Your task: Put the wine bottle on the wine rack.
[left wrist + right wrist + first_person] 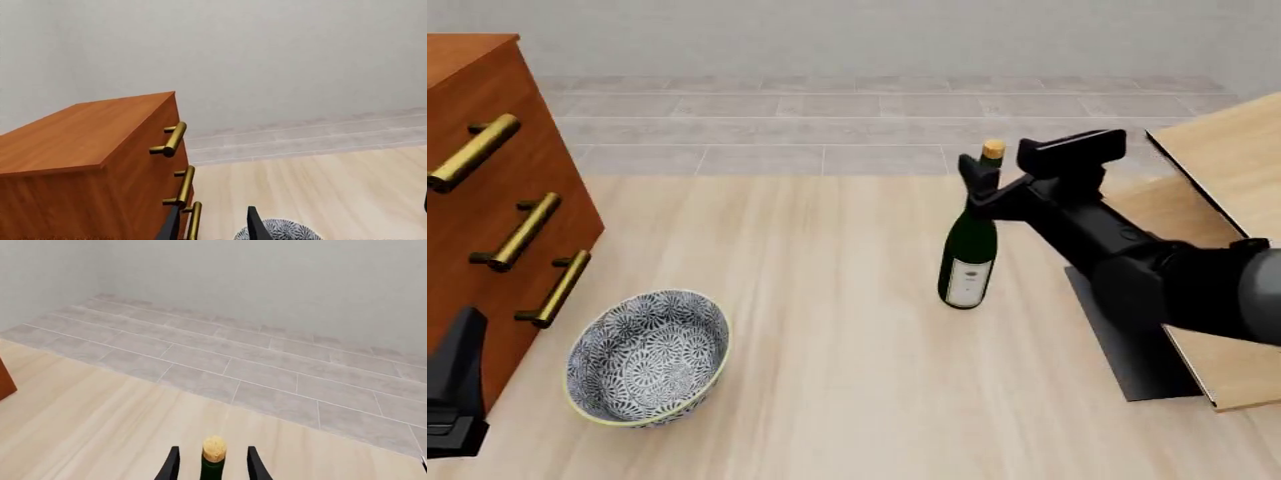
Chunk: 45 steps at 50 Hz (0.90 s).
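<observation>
The wine bottle (966,262) stands upright on the table, dark green with a tan cap and a white label. My right gripper (980,188) reaches it from the right at neck height. In the right wrist view the cap (214,448) and neck sit between the two fingers (172,464), with a gap on each side, so the gripper (213,460) is open. The wine rack (1228,160) of light-wood panels on a black base plate (1128,345) stands at the right edge. My left gripper (457,385) rests low at the near left, open (213,227) and holding nothing.
A reddish-brown drawer cabinet (487,120) with brass handles (523,232) fills the left side, close to my left gripper. A blue-patterned bowl (647,355) sits beside it at the near left; its rim (280,231) shows in the left wrist view.
</observation>
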Each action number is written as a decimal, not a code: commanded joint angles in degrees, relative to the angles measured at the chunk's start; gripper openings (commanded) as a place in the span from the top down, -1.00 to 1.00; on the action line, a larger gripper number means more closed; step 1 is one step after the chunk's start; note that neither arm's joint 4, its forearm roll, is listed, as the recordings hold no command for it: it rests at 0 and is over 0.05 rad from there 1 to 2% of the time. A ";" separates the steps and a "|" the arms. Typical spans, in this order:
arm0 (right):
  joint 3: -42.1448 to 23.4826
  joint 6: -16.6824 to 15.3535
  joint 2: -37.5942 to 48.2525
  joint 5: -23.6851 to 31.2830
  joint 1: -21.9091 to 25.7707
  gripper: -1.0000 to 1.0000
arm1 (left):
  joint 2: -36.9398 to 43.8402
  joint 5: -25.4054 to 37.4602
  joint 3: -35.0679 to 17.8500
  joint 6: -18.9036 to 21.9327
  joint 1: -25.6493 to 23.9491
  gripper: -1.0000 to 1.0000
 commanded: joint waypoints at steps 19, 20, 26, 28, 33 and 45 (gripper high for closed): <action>-2.94 0.02 5.52 -1.42 0.15 -1.00 | 0.00 1.27 -0.82 0.83 0.28 -1.00; -2.87 0.03 5.55 -1.48 0.19 -1.00 | 0.00 1.22 -0.75 0.83 0.27 -1.00; -2.62 -0.01 5.09 -1.26 0.00 1.00 | 0.00 -0.34 0.76 1.07 0.11 -1.00; -2.61 -0.01 5.35 -1.48 -0.12 1.00 | 0.00 0.08 0.34 0.92 0.10 -1.00; -2.17 0.14 5.15 -1.70 -0.19 1.00 | 0.00 0.22 0.21 0.98 0.05 -1.00; -1.69 0.46 2.10 0.04 0.32 1.00 | 0.00 -1.02 1.10 0.89 0.02 -1.00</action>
